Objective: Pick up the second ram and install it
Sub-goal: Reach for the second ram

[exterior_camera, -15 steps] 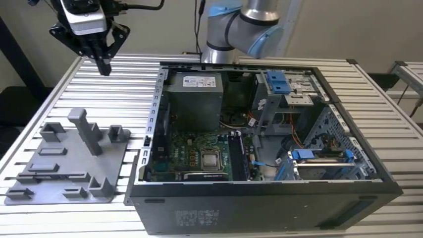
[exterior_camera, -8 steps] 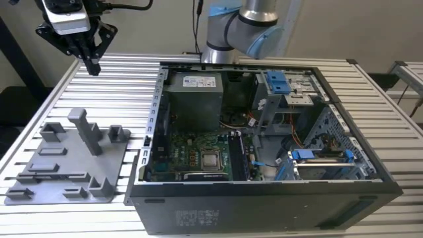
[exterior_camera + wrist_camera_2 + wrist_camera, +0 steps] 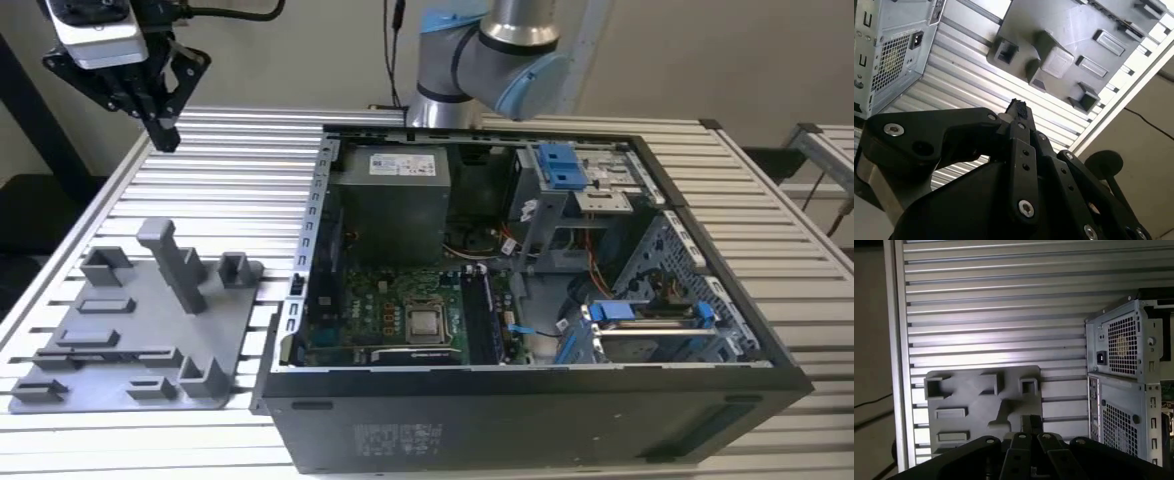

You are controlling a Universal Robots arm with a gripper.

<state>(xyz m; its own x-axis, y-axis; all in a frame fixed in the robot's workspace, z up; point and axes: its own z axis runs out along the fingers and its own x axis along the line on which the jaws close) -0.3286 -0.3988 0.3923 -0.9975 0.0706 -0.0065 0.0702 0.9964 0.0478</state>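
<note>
My gripper point(image 3: 163, 138) hangs high over the far corner of the slatted table, on the exterior view's left, well above and behind the grey plastic tray point(image 3: 80, 340). Its dark fingers point down and meet at the tips, with nothing visible between them. In both wrist views the tray lies beyond the closed fingertips point(image 3: 1016, 106) point(image 3: 1028, 423). The second ram is in the tray's holders. The open computer case point(image 3: 534, 375) lies on the exterior view's right with its motherboard point(image 3: 400, 320) exposed.
The tray carries upright posts, the tallest point(image 3: 174, 265) near its middle. The arm's base point(image 3: 467, 70) stands behind the case. The case's rear panel with a power socket point(image 3: 889, 50) point(image 3: 1124, 350) is beside the tray. Bare table slats point(image 3: 227, 170) lie under the gripper.
</note>
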